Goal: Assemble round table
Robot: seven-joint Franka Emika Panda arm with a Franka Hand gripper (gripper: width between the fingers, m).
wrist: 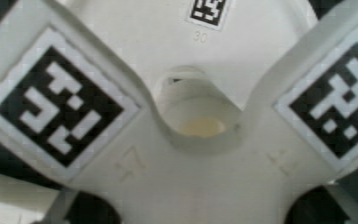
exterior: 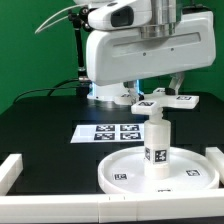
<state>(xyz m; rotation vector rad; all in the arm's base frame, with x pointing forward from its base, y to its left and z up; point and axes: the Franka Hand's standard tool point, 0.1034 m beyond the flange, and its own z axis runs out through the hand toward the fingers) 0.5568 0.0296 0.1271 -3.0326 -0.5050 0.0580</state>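
The large rimmed round disc [exterior: 125,172] lies on the black table near the front. The short thick cylinder leg [exterior: 157,146] stands upright on its middle, a tag on its side. My gripper [exterior: 146,96] is shut on the flat cross-shaped base [exterior: 160,103] and holds it level just above the leg's top. I cannot tell whether the two touch. In the wrist view the base [wrist: 179,165] fills the frame, with tagged arms on either side and the leg's top showing between them. My fingers are not clear there.
The marker board [exterior: 117,131] lies flat behind the disc. White border blocks stand at the exterior view's left [exterior: 9,172], at its right [exterior: 214,156] and along the front edge [exterior: 110,208]. The arm's white base [exterior: 110,92] stands at the back.
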